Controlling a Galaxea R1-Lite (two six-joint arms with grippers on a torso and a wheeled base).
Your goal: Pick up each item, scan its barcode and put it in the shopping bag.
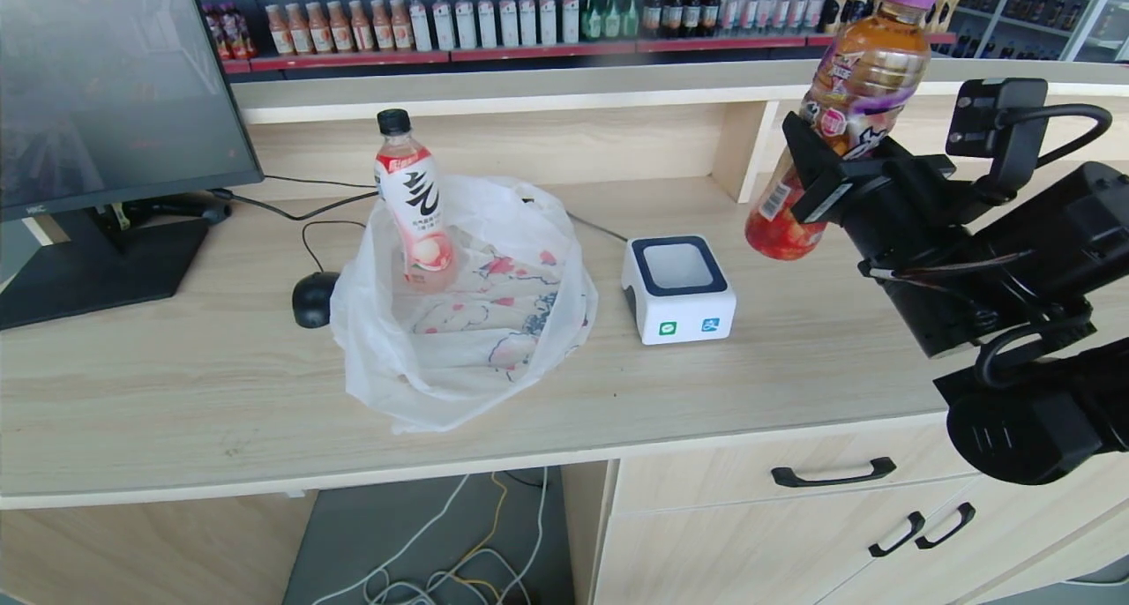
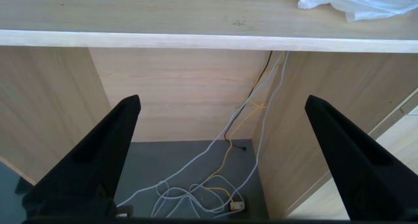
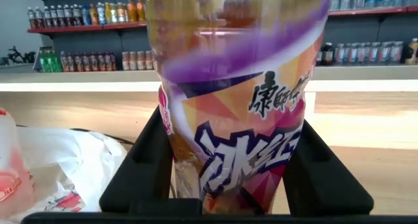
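We see the tea bottle held in the air by the right gripper, at about 2 o'clock of the scanner and well apart from it. Its long axis is tilted, with the purple cap pointing to 1 o'clock and the reddish base to 7 o'clock. The jaws are closed on the bottle's middle, one on each side of the label. A barcode shows on the lower part of the label, just below the jaws.

The head view's upper edge cuts the cap. In the right wrist view both ends of the bottle are cut off, and the jaws cover its flanks.

The bag lies on the tabletop at 9 o'clock of the scanner, with its mouth open. A pink bottle stands in it almost upright, its black cap toward 12 o'clock. We see its base only through the film. Something with a red and blue pattern lies under the film, and we cannot make out what it is. A mouse sits at 9 o'clock of the bag, partly behind it. A monitor stands at 10 o'clock, cut by the view's edge.

The left gripper is below the tabletop's front edge. Its jaws stand wide apart with nothing between them, facing the recess where cables lie.
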